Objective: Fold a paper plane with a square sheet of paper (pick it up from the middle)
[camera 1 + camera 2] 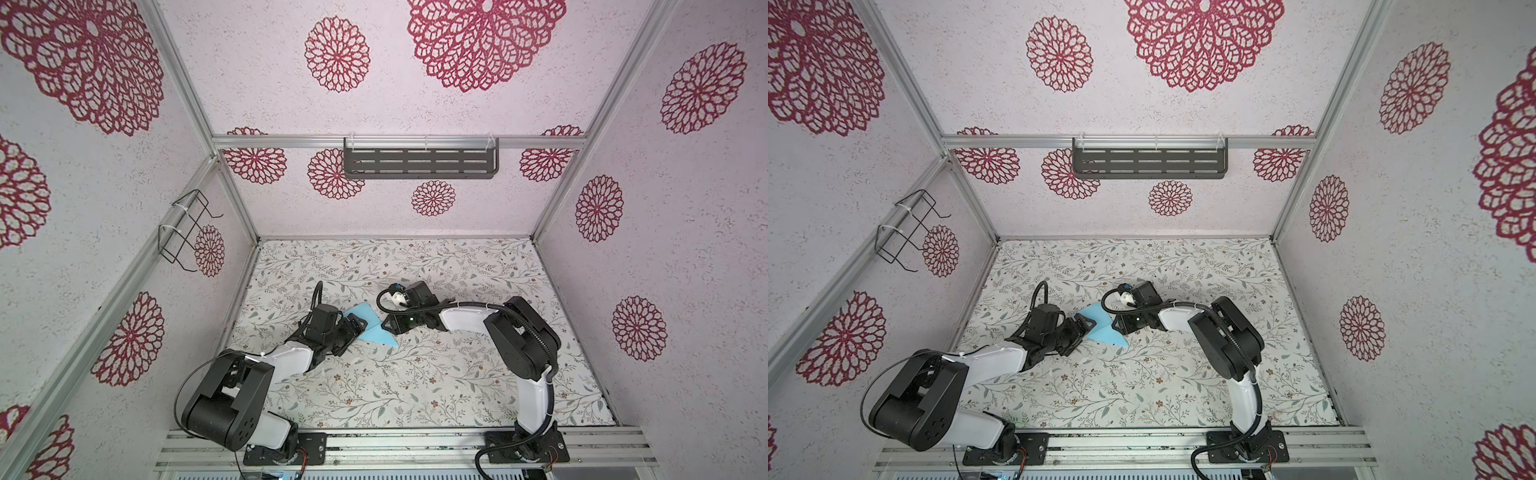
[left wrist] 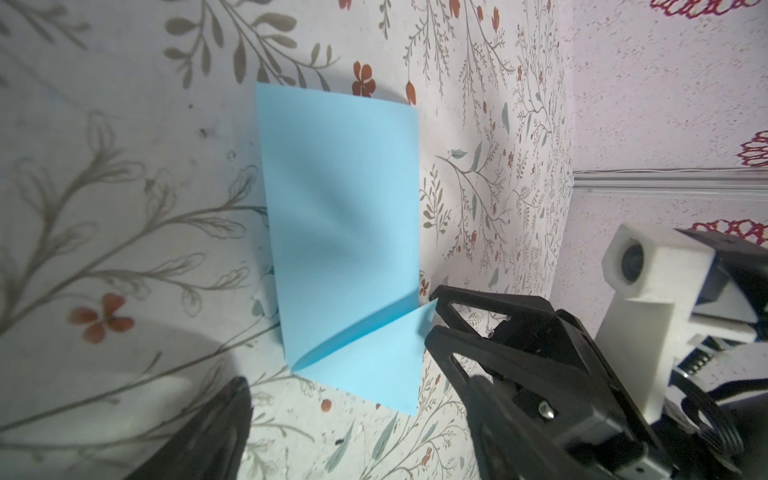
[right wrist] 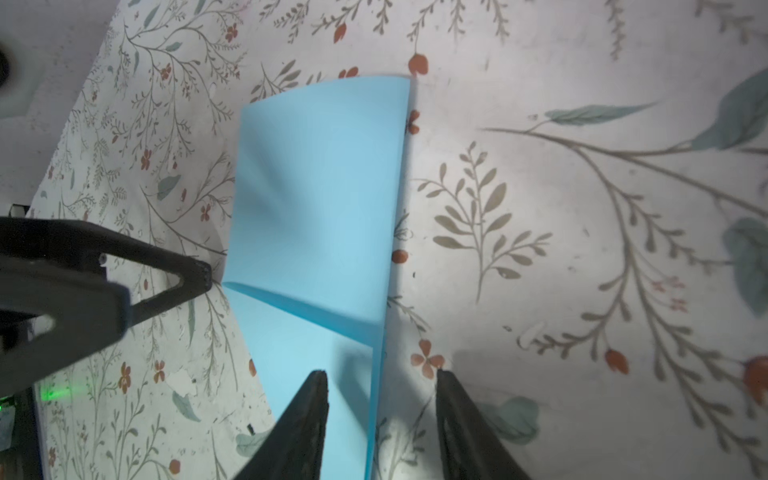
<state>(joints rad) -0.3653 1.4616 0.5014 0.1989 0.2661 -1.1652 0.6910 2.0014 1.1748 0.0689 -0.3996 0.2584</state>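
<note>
The left gripper (image 1: pixel 359 326) is wide open beside the square sheet of paper (image 1: pixel 380 336), which lies partly folded in the middle of the tabletop (image 1: pixel 415 395). The right gripper (image 3: pixel 382 386) is half open around its edge. The paper looks thin and floppy, so pinch that edge softly; the far shelf (image 1: pixel 419 164) is no bother.

paper (image 1: pixel 380 336) on table (image 1: pixel 415 395) | between left gripper (image 1: pixel 358 324) and right gripper (image 1: pixel 387 325)

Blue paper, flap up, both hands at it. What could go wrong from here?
1. The right hand straddles only the edge of the square sheet of paper; closing there may slip or crumple it.
2. The raised flap is curved, not creased flat, so it may spring back.
</note>
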